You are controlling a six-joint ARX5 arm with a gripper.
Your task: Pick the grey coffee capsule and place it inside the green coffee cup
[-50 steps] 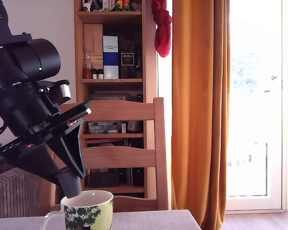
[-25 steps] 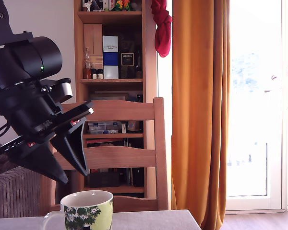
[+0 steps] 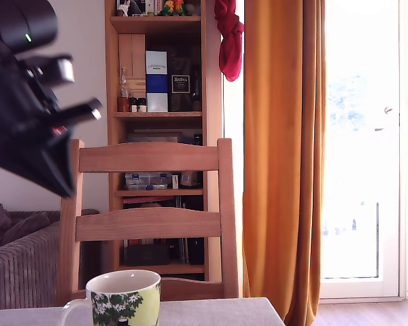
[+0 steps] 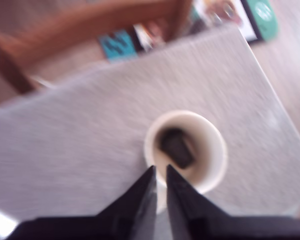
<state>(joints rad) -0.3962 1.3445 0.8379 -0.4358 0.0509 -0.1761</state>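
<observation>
My end effector (image 4: 160, 182) sits nearest the wrist camera, its two black fingers (image 4: 140, 197) drawn almost together with only a thin slit between them and nothing held. In the exterior view the arm (image 3: 27, 102) hangs high at about ten o'clock from the green coffee cup (image 3: 126, 299), well clear of it and blurred.

Just beyond the fingertips in the wrist view is the cup's white interior, and the grey coffee capsule (image 4: 176, 147) lies inside it, a dark blurred shape resting on the bottom, a little toward nine o'clock of centre. The cup stands upright on the grey bench (image 4: 65, 145), near the edge where the bench ends.

I judge the placing step finished: the capsule is in the cup and I am empty. What is left, as I read it, is only to clear off upward without clipping the rim.

Farther off stand a wooden chair (image 3: 149, 221), a bookshelf (image 3: 156, 81) behind it, and an orange curtain (image 3: 282, 156) at three o'clock.
</observation>
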